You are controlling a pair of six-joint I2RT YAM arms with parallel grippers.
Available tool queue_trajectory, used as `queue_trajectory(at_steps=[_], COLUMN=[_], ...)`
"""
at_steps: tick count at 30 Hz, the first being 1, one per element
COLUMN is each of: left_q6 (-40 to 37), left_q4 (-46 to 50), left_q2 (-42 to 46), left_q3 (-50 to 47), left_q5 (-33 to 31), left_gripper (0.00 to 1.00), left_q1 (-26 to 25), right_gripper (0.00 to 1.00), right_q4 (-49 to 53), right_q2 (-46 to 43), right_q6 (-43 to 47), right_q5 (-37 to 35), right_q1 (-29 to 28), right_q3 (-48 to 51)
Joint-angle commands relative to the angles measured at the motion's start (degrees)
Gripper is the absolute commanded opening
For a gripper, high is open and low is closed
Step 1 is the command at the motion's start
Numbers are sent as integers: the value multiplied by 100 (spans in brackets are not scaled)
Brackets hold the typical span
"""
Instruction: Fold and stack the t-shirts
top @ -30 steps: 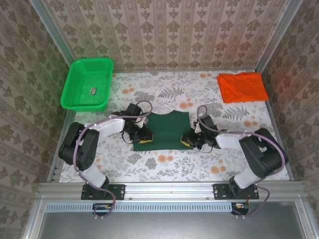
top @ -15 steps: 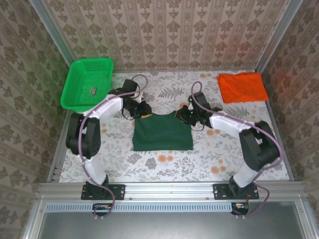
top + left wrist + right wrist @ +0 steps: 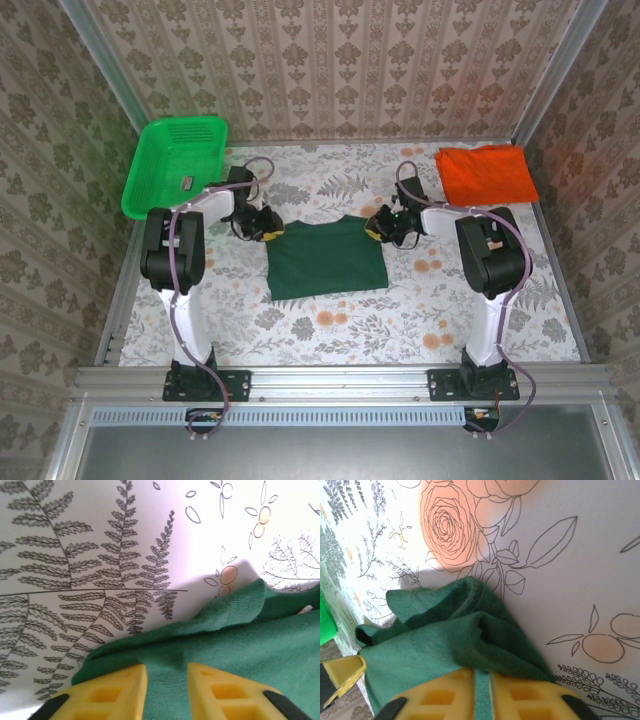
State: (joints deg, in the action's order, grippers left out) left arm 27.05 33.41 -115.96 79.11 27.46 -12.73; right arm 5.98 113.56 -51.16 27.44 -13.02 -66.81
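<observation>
Fold of the dark green t-shirt (image 3: 325,260), with an end effector at each far corner.
The shirt lies as a flat rectangle in the middle of the worktop (image 3: 330,335), well apart from the orange t-shirt (image 3: 487,175) at the far right. Your right end effector (image 3: 481,672) is slightly open over a strip of green cloth. Your left end effector (image 3: 166,672) has cloth between its fingers, but you cannot tell whether it pinches or merely straddles it. To finish well, set both corners level on the layer beneath, keep the far edge taut, let go on both sides together, and draw outward so no finger drags the fold open.
</observation>
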Motion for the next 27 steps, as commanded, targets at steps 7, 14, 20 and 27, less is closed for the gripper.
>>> queue_trajectory(at_steps=[7,14,20,27], left_q6=[261,294,933,1074], left_q4=[916,1044,-7,-1], left_q2=[762,1696,3105,3907], left_q3=[919,1044,-669,-1869], left_q5=[-1520,-2505,-2846,-2198], left_gripper=[82,100,100,100], left_q1=[-313,-730,-776,-375], right_gripper=[99,100,100,100], right_q4=[990,76,-61,-638], right_q2=[-1435,-2517,-3950,-4830], right_q6=[715,453,3,-929], right_q5=[-556,-646,-106,1356], right_q1=[212,889,2126,3895], right_q3=[285,1417,2063,2851])
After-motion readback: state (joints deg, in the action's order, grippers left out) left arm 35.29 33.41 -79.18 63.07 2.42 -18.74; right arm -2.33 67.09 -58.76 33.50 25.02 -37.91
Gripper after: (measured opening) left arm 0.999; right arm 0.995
